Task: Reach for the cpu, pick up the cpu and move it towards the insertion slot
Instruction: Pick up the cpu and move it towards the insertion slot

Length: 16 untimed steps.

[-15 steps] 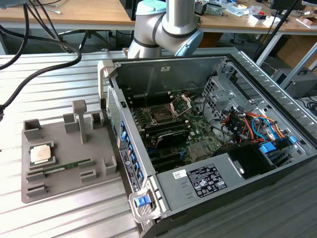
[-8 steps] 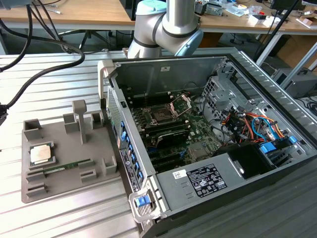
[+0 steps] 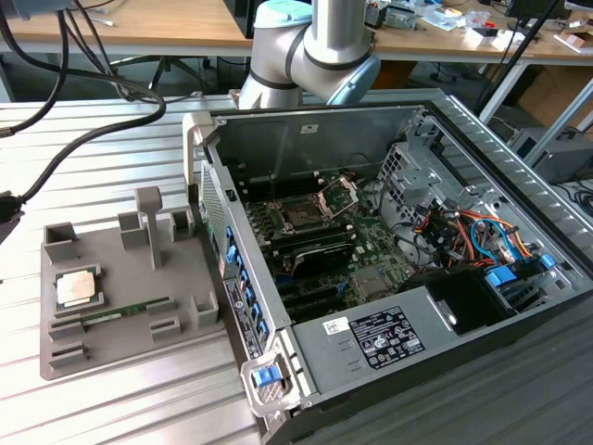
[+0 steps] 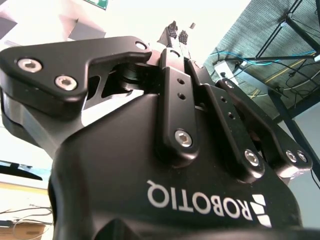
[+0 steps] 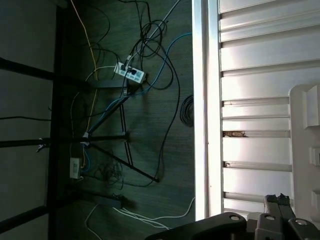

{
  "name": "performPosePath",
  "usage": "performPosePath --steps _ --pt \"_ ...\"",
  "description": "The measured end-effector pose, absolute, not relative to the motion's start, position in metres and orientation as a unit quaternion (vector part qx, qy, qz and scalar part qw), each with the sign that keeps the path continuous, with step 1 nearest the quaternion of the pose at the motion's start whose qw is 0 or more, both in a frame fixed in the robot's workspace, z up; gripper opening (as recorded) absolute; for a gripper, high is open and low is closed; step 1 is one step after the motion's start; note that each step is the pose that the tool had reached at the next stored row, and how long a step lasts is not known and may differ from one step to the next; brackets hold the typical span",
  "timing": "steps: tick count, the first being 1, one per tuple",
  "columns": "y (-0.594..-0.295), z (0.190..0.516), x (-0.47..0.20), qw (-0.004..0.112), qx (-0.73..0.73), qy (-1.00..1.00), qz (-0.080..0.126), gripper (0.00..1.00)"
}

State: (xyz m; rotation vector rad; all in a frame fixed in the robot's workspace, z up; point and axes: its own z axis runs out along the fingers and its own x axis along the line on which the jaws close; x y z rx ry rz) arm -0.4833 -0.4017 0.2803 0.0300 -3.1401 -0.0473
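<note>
The cpu (image 3: 76,288), a small silvery square chip with a pale rim, lies flat in a recess of the grey tray (image 3: 56,357) at the exterior view's left. The insertion slot (image 3: 301,215), a dark square socket with its metal bracket hinged open, sits on the motherboard inside the open computer case. The arm (image 3: 315,46) rises out of the picture behind the case. In both wrist views my gripper (image 4: 178,33) (image 5: 278,200) is shut with nothing between its fingers. It hangs over the ribbed table's edge, away from the chip.
A long green memory stick (image 3: 125,313) lies in the tray beside the cpu, and upright grey posts (image 3: 148,222) stand on the tray. The case wall (image 3: 236,278) separates tray and motherboard. The first wrist view looks down on floor cables (image 5: 130,75) past the table edge (image 5: 200,100).
</note>
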Motion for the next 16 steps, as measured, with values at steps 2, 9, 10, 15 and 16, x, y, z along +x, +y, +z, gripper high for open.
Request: performPosePath --steps 2,9,10,15,16 --pt "-0.402 0.28 -0.481 0.0 0.01 -1.0 -0.015 0.1" --pt "-0.402 0.279 -0.475 0.0 0.01 -1.0 -0.013 0.1" --pt "-0.402 0.279 -0.475 0.0 0.01 -1.0 -0.013 0.1" --pt "-0.402 0.277 -0.464 0.001 0.01 -1.0 -0.01 0.1" --pt "-0.402 0.277 -0.464 0.001 0.01 -1.0 -0.01 0.1"
